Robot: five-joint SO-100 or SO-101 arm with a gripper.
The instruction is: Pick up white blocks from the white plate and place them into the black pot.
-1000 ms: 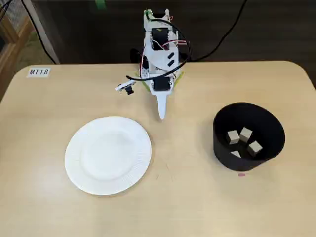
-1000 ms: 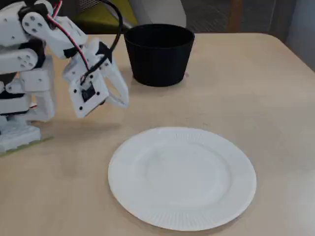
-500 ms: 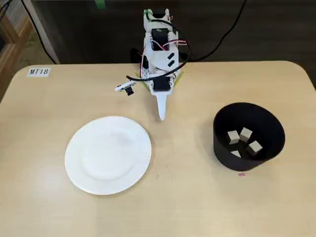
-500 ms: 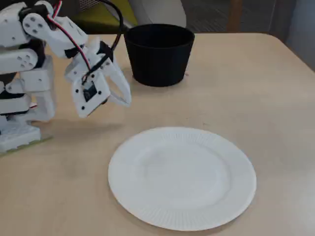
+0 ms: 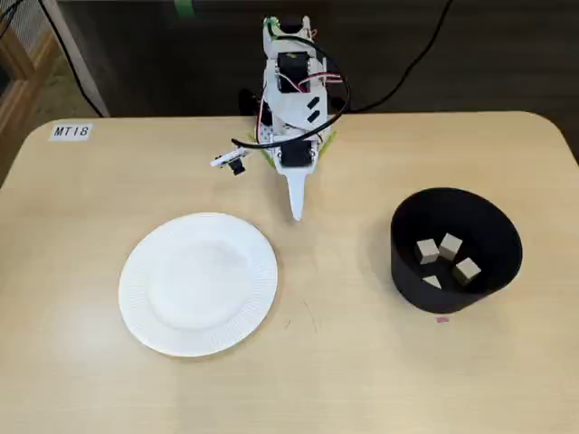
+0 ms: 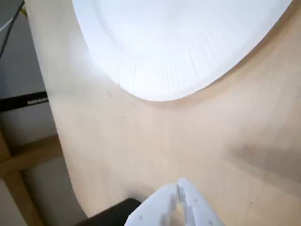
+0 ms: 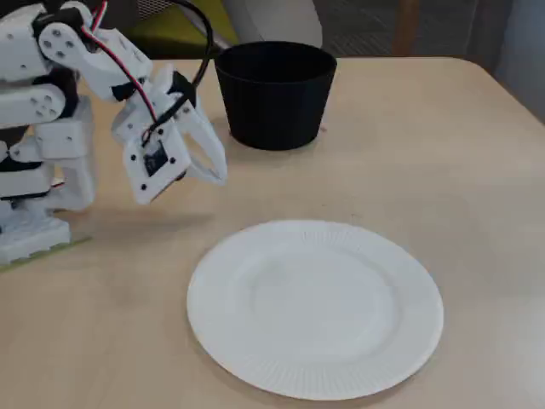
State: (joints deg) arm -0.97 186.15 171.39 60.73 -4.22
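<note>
Nothing moved since before, hand [image 5: 296,215] closed and empty, white plate [image 5: 145,312] near, black pot [image 5: 407,271] apart.

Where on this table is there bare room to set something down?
The white plate is bare. Open tabletop lies between it and the black pot, and along the near edge. Crowded: the pot holding white blocks, and around the gripper.

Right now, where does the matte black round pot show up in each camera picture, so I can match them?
A fixed view, looking down: the matte black round pot sits at right, pale cubes inside.
Wrist view: only a dark sliver at the bottom edge, possibly the pot; cannot tell.
A fixed view, from the side: pot at top centre.
Shared landmark: the round white ribbed plate.
</note>
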